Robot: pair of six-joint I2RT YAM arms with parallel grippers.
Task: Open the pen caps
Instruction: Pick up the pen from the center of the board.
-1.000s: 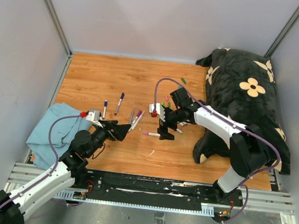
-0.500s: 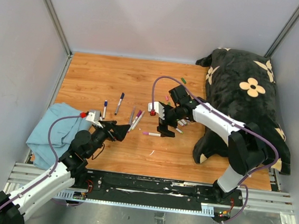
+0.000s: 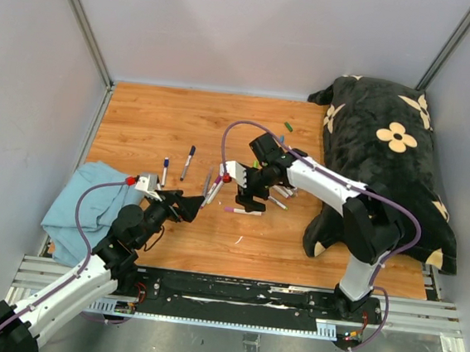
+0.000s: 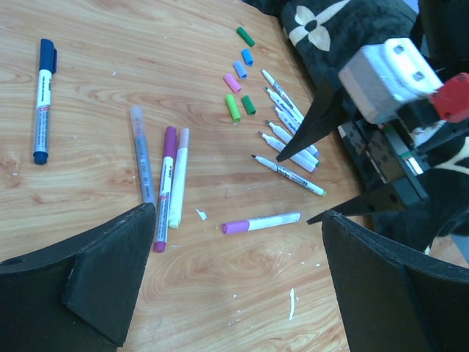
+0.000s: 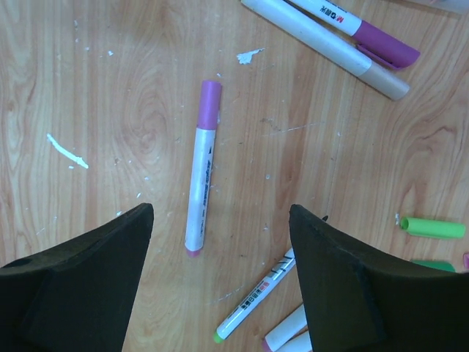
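Note:
A white pen with a purple cap (image 5: 201,169) lies alone on the wooden floor, cap (image 5: 209,103) pointing away from the wrist. My right gripper (image 5: 220,213) hovers over it, open, the pen's rear end between the fingers, apart from both. In the top view that gripper (image 3: 249,199) sits just above the pen (image 3: 242,211). My left gripper (image 4: 238,213) is open and empty, well above the floor, short of the same pen (image 4: 260,221). Several loose caps lie beyond: green (image 4: 232,108), pink (image 4: 232,82), blue (image 4: 239,69). Uncapped pens (image 4: 289,125) cluster beside them.
Three capped pens, purple (image 4: 165,187), beige (image 4: 178,176) and grey (image 4: 141,154), lie side by side left of centre. A navy pen (image 4: 44,99) lies further left. A black flowered pillow (image 3: 387,157) fills the right side. A blue cloth (image 3: 86,207) lies at the left.
My right gripper has moved only a little and now hangs over the purple-capped pen. The left arm has not moved.

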